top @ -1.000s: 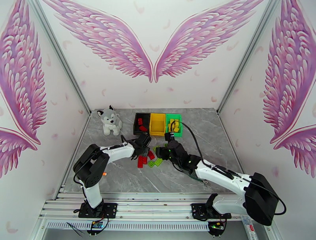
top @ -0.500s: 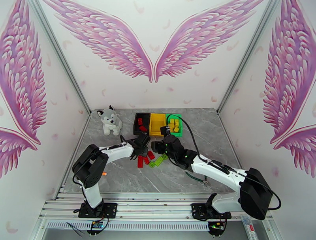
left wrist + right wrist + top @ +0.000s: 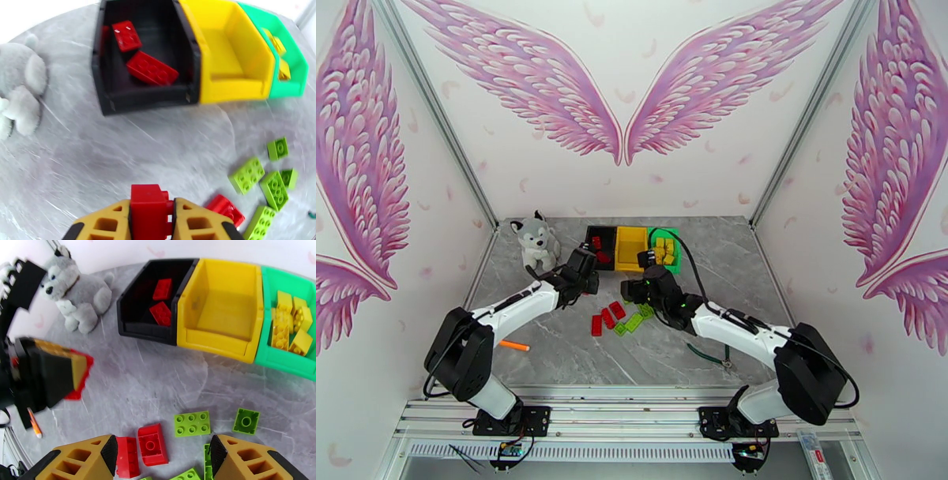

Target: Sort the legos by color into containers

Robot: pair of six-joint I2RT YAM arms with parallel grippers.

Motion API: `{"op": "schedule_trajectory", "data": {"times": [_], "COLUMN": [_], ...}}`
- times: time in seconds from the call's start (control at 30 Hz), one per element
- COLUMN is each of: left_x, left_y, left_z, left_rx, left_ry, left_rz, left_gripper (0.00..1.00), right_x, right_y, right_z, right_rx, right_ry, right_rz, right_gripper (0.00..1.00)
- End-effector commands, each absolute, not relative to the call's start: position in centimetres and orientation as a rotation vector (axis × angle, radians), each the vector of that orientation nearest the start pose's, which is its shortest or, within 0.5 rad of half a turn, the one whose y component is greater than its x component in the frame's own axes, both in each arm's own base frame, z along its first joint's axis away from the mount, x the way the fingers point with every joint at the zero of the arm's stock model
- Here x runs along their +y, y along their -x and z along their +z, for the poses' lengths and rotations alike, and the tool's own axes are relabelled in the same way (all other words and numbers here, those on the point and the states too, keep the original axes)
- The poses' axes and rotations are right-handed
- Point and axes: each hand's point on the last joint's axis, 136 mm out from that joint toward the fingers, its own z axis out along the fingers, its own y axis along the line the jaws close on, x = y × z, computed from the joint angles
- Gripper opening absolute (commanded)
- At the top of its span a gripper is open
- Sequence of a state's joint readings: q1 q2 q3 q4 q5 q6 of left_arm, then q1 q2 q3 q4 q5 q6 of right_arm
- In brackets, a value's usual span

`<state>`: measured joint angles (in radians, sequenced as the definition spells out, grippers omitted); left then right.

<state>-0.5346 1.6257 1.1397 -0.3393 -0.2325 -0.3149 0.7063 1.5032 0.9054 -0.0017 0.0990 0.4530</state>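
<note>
An orange pen [image 3: 513, 346] lies on the grey surface [image 3: 553, 367] nearest the arm bases, on the left. Farther in, at the middle, loose red legos [image 3: 152, 444] and light green legos [image 3: 192, 423] lie scattered together. The right claw [image 3: 162, 445] hangs over them with its fingers spread apart, gripping nothing. Left of that pile, the left claw [image 3: 152, 206] is clamped on a red brick [image 3: 146, 195], just short of the black bin [image 3: 146, 103]. Along the far side the three bins sit touching in a row. The black bin on the left has two red bricks [image 3: 152, 69] inside, the yellow bin [image 3: 237, 89] is in the middle, and the green bin [image 3: 290, 89] on the right holds yellow bricks [image 3: 288, 325]. A plush husky [image 3: 536, 243] sits left of the bins.
</note>
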Motion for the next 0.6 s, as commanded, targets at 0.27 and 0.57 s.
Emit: {"op": "schedule_trajectory", "data": {"times": [0.27, 0.57], "left_x": [-20.3, -21.4], "left_y": [-51.2, -56.0], "left_z": [20.6, 20.7], "left_rx": [2.173, 2.149], "left_ry": [-0.035, 0.012], "left_rz": [-0.121, -0.19], "left_gripper": [0.32, 0.72], "right_x": [27.9, 26.6], "right_y": [-36.0, -36.8], "right_z": [16.3, 16.1], "right_rx": [2.182, 2.181], "right_ry": [0.193, 0.153], "right_rz": [0.681, 0.712], "right_gripper": [0.67, 0.68]}}
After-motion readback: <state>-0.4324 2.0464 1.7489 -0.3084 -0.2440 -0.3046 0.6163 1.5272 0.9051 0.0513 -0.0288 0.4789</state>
